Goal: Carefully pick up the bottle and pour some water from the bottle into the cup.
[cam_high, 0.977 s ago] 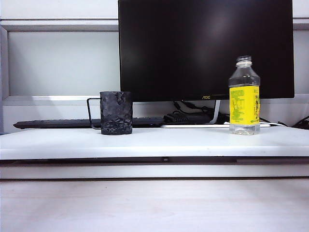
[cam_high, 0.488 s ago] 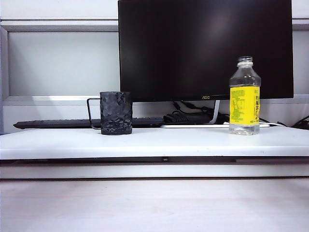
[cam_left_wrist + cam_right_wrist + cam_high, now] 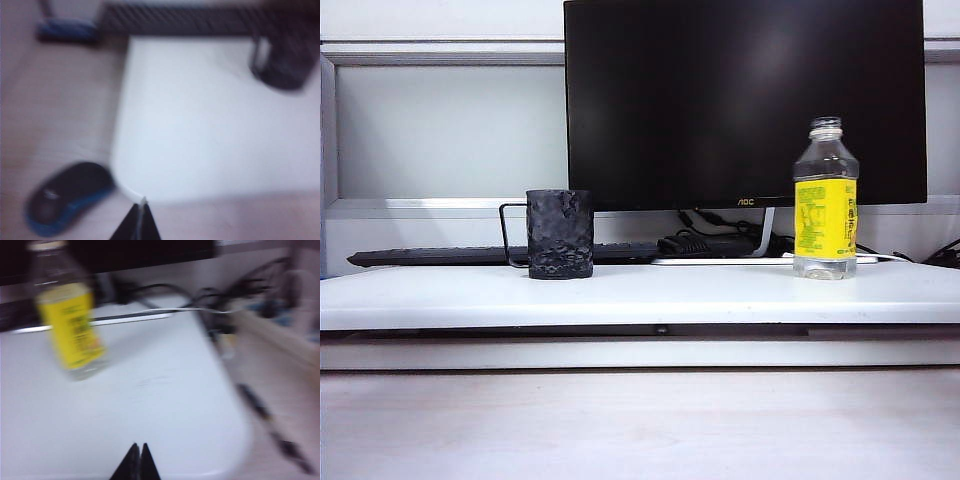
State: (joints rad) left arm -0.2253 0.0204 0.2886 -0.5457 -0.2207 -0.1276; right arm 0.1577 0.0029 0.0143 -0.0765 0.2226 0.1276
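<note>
Nothing has shifted out front: cup (image 3: 560,234) left and bottle (image 3: 825,198) right stand well apart on the white board (image 3: 650,295). Left wrist view, blurred: left gripper (image 3: 141,220), fingers pressed together, probably above the board's near edge, by a mouse (image 3: 67,197). Right gripper (image 3: 137,462), likewise closed, faces the bottle.

A white platform (image 3: 720,295) is carrying the black cup (image 3: 560,234) toward its left and, well apart, the upright bottle (image 3: 825,200) at right.
</note>
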